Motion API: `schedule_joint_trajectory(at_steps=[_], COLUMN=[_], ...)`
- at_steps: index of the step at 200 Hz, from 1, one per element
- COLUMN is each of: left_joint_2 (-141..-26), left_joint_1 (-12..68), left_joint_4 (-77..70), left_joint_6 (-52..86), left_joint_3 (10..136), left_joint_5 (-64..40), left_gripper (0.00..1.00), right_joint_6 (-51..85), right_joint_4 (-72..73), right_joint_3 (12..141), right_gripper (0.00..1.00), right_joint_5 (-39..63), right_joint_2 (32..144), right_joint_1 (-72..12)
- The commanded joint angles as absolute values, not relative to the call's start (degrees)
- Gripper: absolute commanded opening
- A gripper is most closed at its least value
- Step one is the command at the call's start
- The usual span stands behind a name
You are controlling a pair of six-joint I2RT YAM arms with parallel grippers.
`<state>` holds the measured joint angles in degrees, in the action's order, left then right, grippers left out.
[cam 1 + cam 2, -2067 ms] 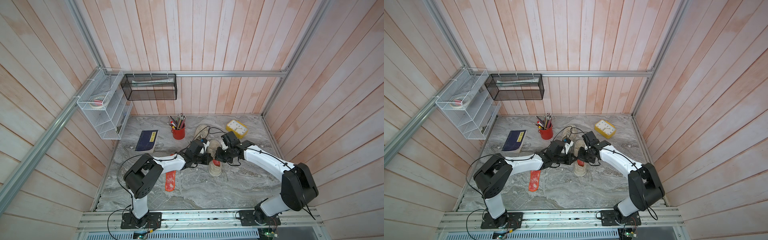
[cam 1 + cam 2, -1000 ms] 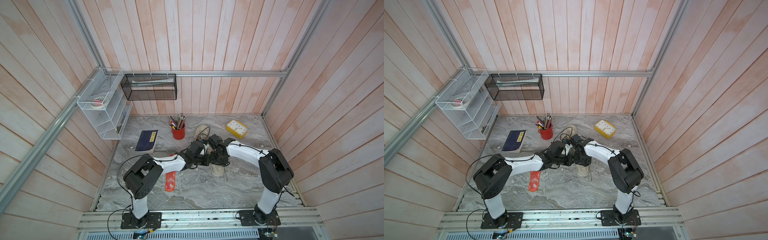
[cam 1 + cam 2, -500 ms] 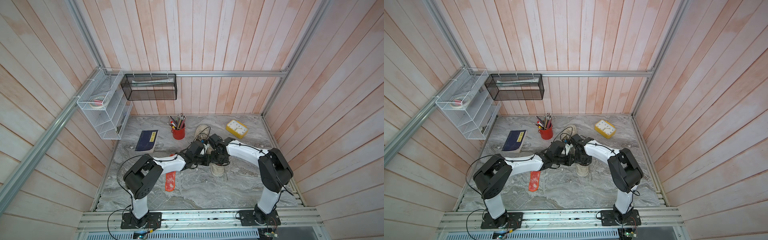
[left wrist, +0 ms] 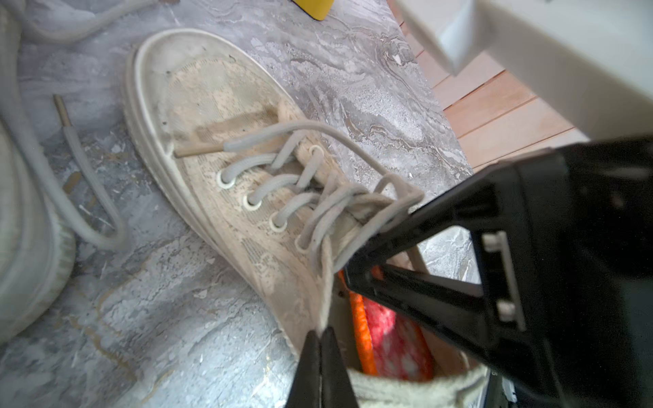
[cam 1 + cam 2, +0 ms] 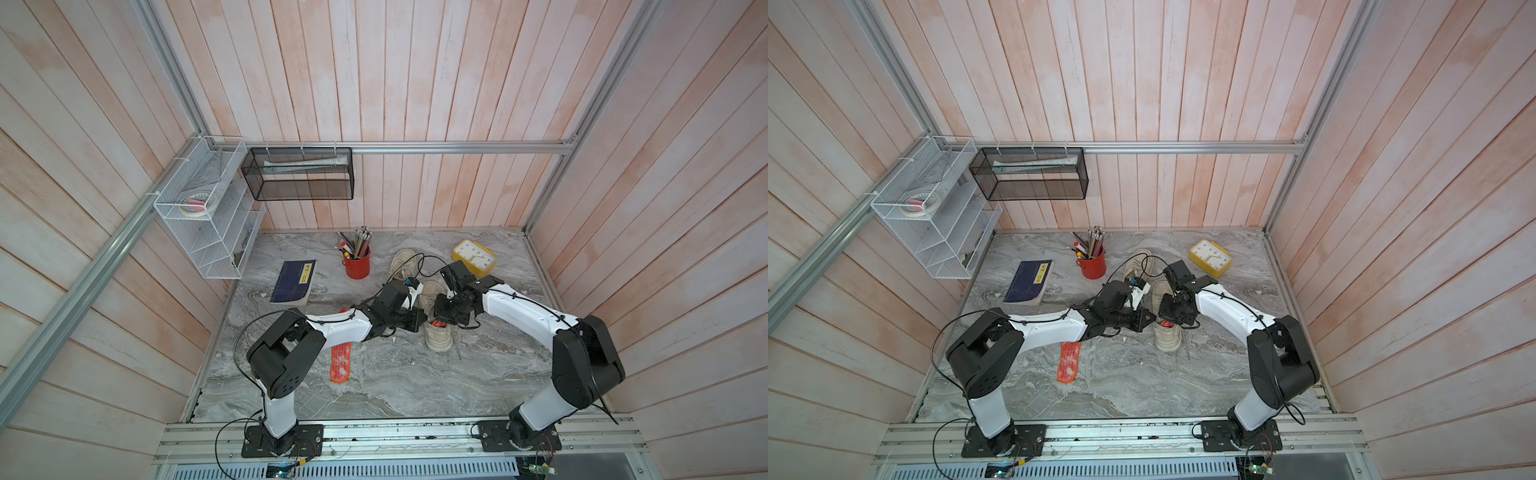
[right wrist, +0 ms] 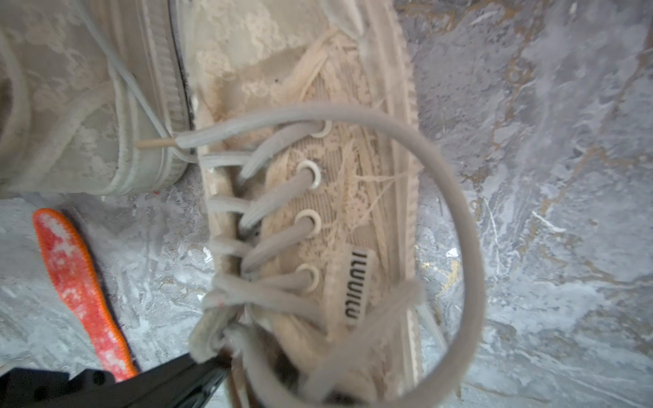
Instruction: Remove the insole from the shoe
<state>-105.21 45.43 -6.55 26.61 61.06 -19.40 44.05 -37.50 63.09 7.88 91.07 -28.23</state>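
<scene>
Down at the shoe (image 4: 226,116), your left end effector (image 4: 321,339) pinches the collar (image 4: 327,282); right end effector (image 4: 349,272) is closed by the insole (image 4: 392,332), hold unclear. That lace (image 4: 399,190) looped over it could snag.

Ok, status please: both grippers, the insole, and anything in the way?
Left gripper shut on shoe collar. Right gripper closed in shoe mouth; grip unclear. Insole not yet out. Loose lace loops across the mouth.

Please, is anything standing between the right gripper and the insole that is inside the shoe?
Only the loose laces: they bunch at the mouth of the shoe and drape over the right gripper. Under its tip the orange insole lies uncovered. The left gripper pinches the shoe's edge aside.
</scene>
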Motion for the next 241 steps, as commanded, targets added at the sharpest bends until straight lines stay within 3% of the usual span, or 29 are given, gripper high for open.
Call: schedule_joint_trajectory(at_steps=[1,8,22,33,50,88,94,98,106,122,192,241], left_joint_2=[-105.66,-105.36,-103.83,-101.81,-99.17,-95.27,-95.05,-95.01,-95.16,-96.74,-107.73,-111.63], left_joint_1=[45.22,45.26,45.44,45.89,46.98,50.93,51.88,52.48,53.07,53.23,53.27,53.26], left_joint_4=[-4.98,-5.53,-8.32,-11.49,-14.39,-21.07,-21.63,-21.81,-21.80,-23.91,-26.99,-27.39], left_joint_6=[23.01,22.68,21.86,19.96,16.98,15.34,14.51,13.74,12.32,10.78,6.68,4.77], left_joint_3=[61.80,61.77,60.59,58.85,56.32,48.13,47.09,46.58,46.21,45.54,49.29,53.11], left_joint_5=[-16.41,-15.76,-14.94,-14.51,-13.91,-15.28,-13.82,-12.53,-10.69,-9.67,-1.04,1.82], left_gripper=[0.00,0.10,0.39,0.53,0.65,0.72,0.78,0.91,0.96,1.00,1.00,0.83], right_joint_6=[46.47,47.01,48.01,48.65,50.05,53.44,53.73,53.77,53.88,54.35,54.40,55.23], right_joint_4=[-33.66,-32.56,-30.76,-29.77,-27.78,-21.10,-20.63,-20.42,-20.20,-20.09,-21.97,-21.82], right_joint_3=[62.08,61.33,60.11,59.72,59.17,57.66,57.78,57.98,58.26,58.32,60.03,59.53], right_gripper=[0.00,0.00,0.00,0.00,0.00,0.00,0.00,0.00,0.00,0.00,0.00,0.00], right_joint_5=[11.28,12.11,13.14,13.31,13.07,16.51,17.13,17.54,18.26,19.42,23.33,25.92], right_joint_2=[87.96,87.59,87.73,88.39,89.64,92.40,92.79,93.09,93.62,94.04,93.41,92.29], right_joint_1=[-26.37,-25.88,-25.42,-25.47,-25.44,-24.39,-24.13,-24.15,-24.09,-24.10,-22.94,-22.77])
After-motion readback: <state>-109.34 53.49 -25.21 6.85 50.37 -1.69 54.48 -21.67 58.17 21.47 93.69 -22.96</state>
